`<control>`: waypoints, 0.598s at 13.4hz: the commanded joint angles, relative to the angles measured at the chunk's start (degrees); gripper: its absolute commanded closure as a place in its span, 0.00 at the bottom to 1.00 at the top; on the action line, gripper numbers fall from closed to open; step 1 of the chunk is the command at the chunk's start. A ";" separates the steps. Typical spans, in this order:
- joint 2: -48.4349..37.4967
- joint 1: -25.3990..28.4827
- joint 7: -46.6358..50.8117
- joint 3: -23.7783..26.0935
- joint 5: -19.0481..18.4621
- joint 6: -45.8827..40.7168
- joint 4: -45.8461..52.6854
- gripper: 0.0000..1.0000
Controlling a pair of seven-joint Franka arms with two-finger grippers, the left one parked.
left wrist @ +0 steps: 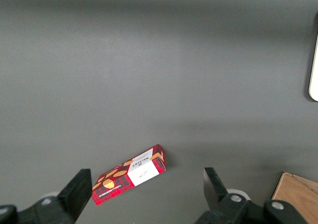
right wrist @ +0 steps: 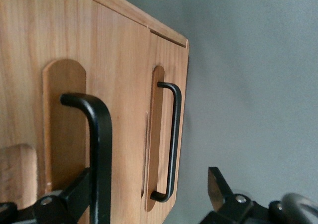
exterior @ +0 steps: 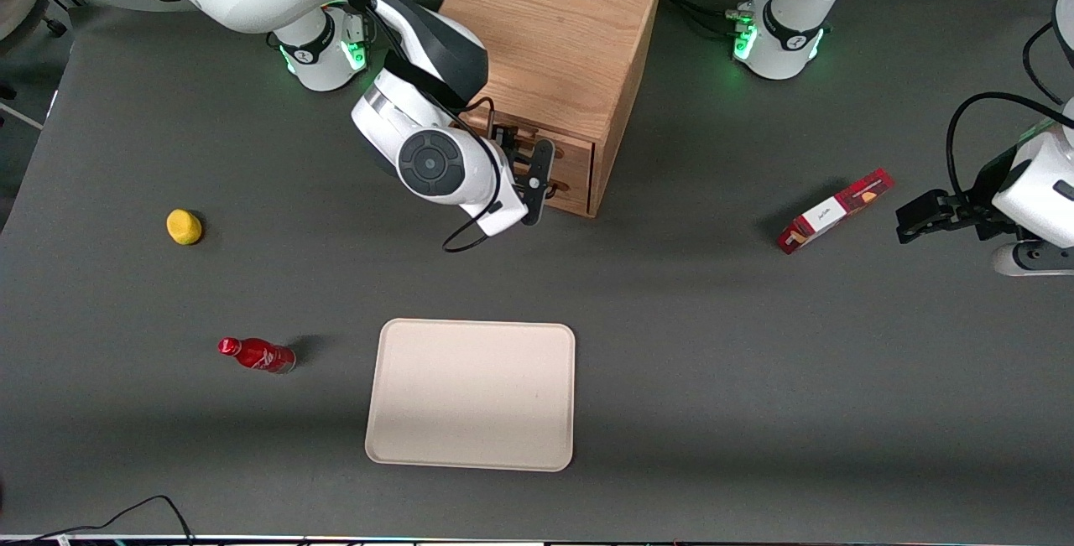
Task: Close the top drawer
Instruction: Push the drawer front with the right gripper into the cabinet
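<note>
End effector (exterior: 537, 185) sits right at the cabinet (exterior: 554, 51) front, fingers spread, one finger (right wrist: 74, 196) beside the top drawer (right wrist: 59, 110) handle (right wrist: 94, 134), gripping nothing. Lower drawer (right wrist: 166, 134) shows its own black handle.

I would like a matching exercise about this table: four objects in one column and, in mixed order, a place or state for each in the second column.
Objects:
1. gripper
2. red bottle
3. red box
4. tray

Places or states:
A. lying on its side on the table, nearer to the front camera than the lemon
B. at the front of the wooden cabinet, by the drawer handles, fingers open
C. flat on the table with nothing on it
D. lying toward the parked arm's end of the table

Pairs: 1-B, 2-A, 3-D, 4-C
</note>
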 commanded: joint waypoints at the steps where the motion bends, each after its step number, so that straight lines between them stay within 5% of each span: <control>1: -2.51 -2.04 0.44 1.87 3.58 -4.86 -0.32 0.00; 6: -2.51 -2.65 0.70 2.04 4.03 -6.18 1.08 0.00; 8: -3.12 -2.65 1.14 2.30 7.18 -7.49 2.66 0.00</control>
